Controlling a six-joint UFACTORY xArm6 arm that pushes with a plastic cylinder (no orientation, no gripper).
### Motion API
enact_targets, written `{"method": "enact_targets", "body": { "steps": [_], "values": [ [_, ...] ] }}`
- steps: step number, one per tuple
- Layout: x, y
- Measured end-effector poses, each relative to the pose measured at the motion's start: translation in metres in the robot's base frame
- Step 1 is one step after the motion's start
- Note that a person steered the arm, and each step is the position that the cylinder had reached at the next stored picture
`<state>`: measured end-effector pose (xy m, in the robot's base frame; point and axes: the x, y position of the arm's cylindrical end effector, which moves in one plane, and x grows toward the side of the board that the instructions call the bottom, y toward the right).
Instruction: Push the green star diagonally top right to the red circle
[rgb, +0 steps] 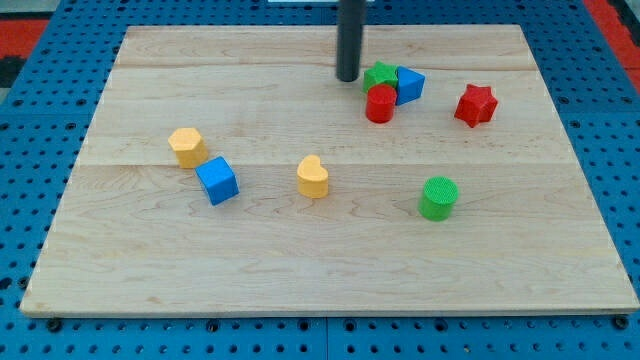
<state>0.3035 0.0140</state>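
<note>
The green star (377, 75) sits near the view's top, right of centre, touching the red circle (380, 104) just below it. A blue block (408, 84) presses against both on their right. My tip (347, 77) is a dark rod standing just left of the green star, with a small gap or light contact; I cannot tell which.
A red star (476, 104) lies to the right of the cluster. A green circle (438, 197) sits lower right. A yellow heart (313, 177) is at centre, a blue cube (217, 181) and a yellow hexagon (187, 146) at left. The wooden board (150, 270) lies on a blue pegboard.
</note>
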Motion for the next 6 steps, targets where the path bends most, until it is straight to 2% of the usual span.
{"method": "enact_targets", "body": {
  "steps": [2, 5, 6],
  "values": [
    [0.008, 0.003],
    [0.008, 0.130],
    [0.009, 0.133]
  ]
}}
